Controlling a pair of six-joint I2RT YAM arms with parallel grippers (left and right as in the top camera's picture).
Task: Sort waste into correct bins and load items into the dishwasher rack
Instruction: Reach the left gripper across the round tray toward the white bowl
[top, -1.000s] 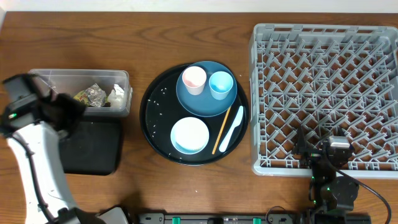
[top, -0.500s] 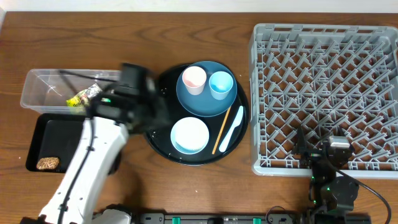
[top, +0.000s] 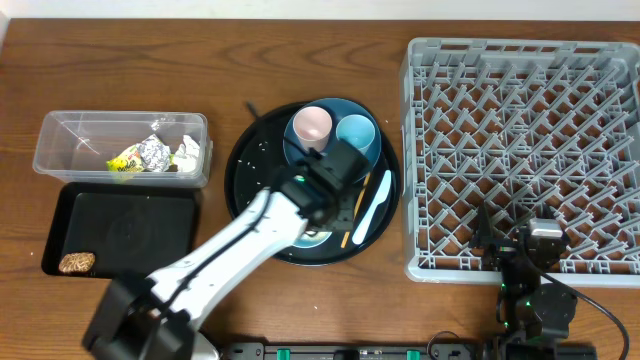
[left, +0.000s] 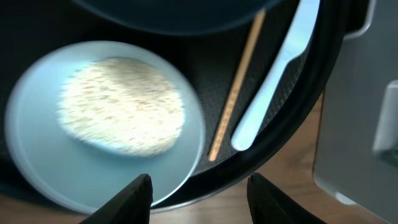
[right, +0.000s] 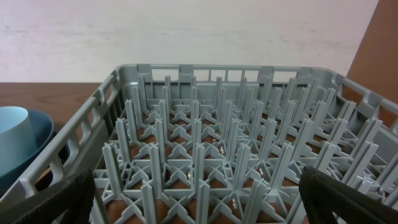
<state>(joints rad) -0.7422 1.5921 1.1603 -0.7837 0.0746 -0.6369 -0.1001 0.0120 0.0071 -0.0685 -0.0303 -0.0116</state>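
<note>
- We see the left gripper with its two fingers spread apart and nothing between them, hanging above the near rim of the white bowl
- In the overhead view the left arm reaches across the round black tray and covers most of that bowl
- The bowl holds a patch of white rice grains; more specks lie loose on the left part of the round tray
- Right of the bowl the wooden chopstick lies on the round tray, and the white plastic knife lies just right of it, roughly parallel
- The dark blue plate sits on the far part of the round tray, with the pink cup and light blue cup upright on it side by side
- The clear tub stands at the far left and contains the foil ball, the yellow-green wrapper and the white paper
- The shallow black tray lies just near of the tub, with the brown food lump in its near left corner
- The grey dishwasher rack fills the right side, with no items among its pegs
- The right gripper rests at the rack's near edge, its fingers wide apart and holding nothing
</note>
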